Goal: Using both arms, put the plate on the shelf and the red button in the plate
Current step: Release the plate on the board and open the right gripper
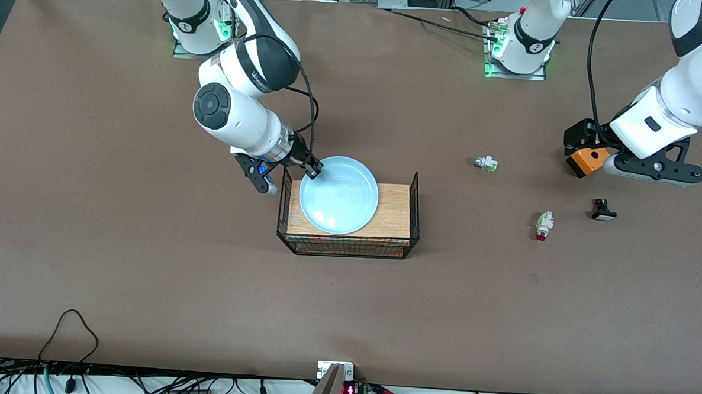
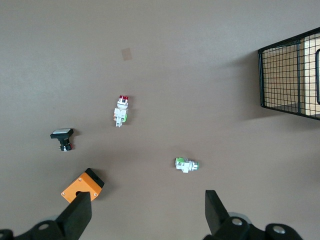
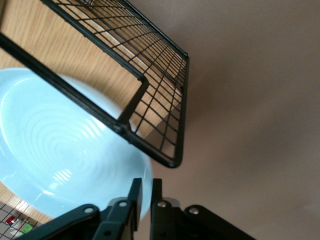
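1. Here, at centre-left of the front view, your right gripper (image 1: 312, 170) has its fingers clamped on the rim of the plate (image 1: 339, 195), which sits on the wooden board in the wire basket (image 1: 349, 244).
2. Right of centre, the red button (image 1: 543, 225) lies on the table (image 1: 147, 241), between a green-capped button (image 1: 485, 163) and a black button (image 1: 603, 210).
3. At the right edge, your left gripper (image 2: 147, 212) hangs over the table, fingers apart, beside an orange box (image 1: 588, 161).

One plate (image 1: 339, 195), one wire basket (image 1: 349, 244), three small push-button parts (red-capped (image 1: 543, 224), green-capped (image 1: 485, 163), black-bodied (image 1: 603, 210)), one orange box (image 1: 588, 160), two arms with two grippers.
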Robot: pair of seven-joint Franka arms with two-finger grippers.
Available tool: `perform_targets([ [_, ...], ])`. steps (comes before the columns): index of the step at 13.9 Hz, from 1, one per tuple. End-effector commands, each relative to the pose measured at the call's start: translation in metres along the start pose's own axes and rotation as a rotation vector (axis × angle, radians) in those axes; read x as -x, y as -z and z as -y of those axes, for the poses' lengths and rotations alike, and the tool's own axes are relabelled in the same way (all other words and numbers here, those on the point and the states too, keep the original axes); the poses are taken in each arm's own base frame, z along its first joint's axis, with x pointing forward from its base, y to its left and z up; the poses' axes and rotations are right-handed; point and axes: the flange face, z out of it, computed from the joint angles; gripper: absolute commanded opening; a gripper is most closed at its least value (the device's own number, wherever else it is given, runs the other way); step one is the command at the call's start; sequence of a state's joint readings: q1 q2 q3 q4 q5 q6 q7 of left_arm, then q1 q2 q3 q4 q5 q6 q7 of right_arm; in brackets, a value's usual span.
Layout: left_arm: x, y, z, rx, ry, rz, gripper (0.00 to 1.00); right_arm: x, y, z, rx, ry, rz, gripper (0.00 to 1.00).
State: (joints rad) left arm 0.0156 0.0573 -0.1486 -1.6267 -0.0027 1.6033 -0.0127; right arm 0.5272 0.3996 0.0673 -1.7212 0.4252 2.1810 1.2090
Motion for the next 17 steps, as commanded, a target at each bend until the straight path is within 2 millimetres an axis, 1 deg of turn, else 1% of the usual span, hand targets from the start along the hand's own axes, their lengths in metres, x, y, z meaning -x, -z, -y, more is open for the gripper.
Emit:
perform_targets([
  [1, 0.002, 0.007, 0.002, -0.001, 0.001, 0.004, 1.0, 0.006, 0.015, 0.002, -0.028, 0.027, -0.007, 1.0],
  [2, 0.003, 0.006, 0.003, -0.003, 0.001, 0.008, 1.0, 0.008, 0.022, 0.003, -0.039, 0.042, -0.009, 1.0],
  [3, 0.004, 0.003, 0.003, -0.004, -0.001, 0.026, 1.0, 0.012, 0.034, 0.007, -0.059, 0.06, -0.011, 1.0],
  [5, 0.001, -0.01, 0.001, -0.01, 0.002, 0.068, 1.0, 0.019, 0.065, 0.009, -0.094, 0.076, -0.021, 1.0],
  [7, -0.003, -0.018, 0.006, -0.009, -0.001, 0.081, 1.0, 0.015, 0.093, 0.009, -0.109, 0.129, -0.051, 1.0],
  [8, -0.011, -0.039, 0.011, -0.005, 0.003, 0.119, 1.0, 0.016, 0.104, 0.008, -0.083, 0.168, -0.08, 1.0],
  [9, -0.021, -0.066, 0.015, -0.009, 0.003, 0.166, 1.0, 0.011, 0.114, 0.004, -0.044, 0.215, -0.125, 1.0],
  [10, -0.032, -0.098, 0.019, -0.049, -0.01, 0.219, 1.0, 0.004, 0.125, -0.004, 0.007, 0.292, -0.172, 1.0],
  [11, -0.041, -0.122, 0.022, -0.069, -0.042, 0.251, 1.0, -0.005, 0.131, -0.012, 0.06, 0.36, -0.192, 1.0],
  [12, -0.048, -0.147, 0.023, -0.059, -0.102, 0.268, 1.0, -0.022, 0.146, -0.023, 0.11, 0.418, -0.203, 1.0],
  [13, -0.053, -0.171, 0.027, -0.058, -0.147, 0.243, 1.0, -0.046, 0.163, -0.035, 0.146, 0.463, -0.218, 1.0],
  [14, -0.056, -0.194, 0.038, -0.057, -0.184, 0.185, 1.0, -0.071, 0.178, -0.05, 0.196, 0.531, -0.225, 1.0],
  [15, -0.054, -0.219, 0.042, -0.058, -0.209, 0.143, 1.0, -0.096, 0.196, -0.064, 0.233, 0.605, -0.232, 1.0],
  [16, -0.049, -0.246, 0.054, -0.053, -0.223, 0.101, 1.0, -0.118, 0.209, -0.077, 0.255, 0.657, -0.234, 1.0],
  [17, -0.04, -0.274, 0.07, -0.043, -0.233, 0.083, 1.0, -0.144, 0.223, -0.091, 0.272, 0.681, -0.242, 1.0],
])
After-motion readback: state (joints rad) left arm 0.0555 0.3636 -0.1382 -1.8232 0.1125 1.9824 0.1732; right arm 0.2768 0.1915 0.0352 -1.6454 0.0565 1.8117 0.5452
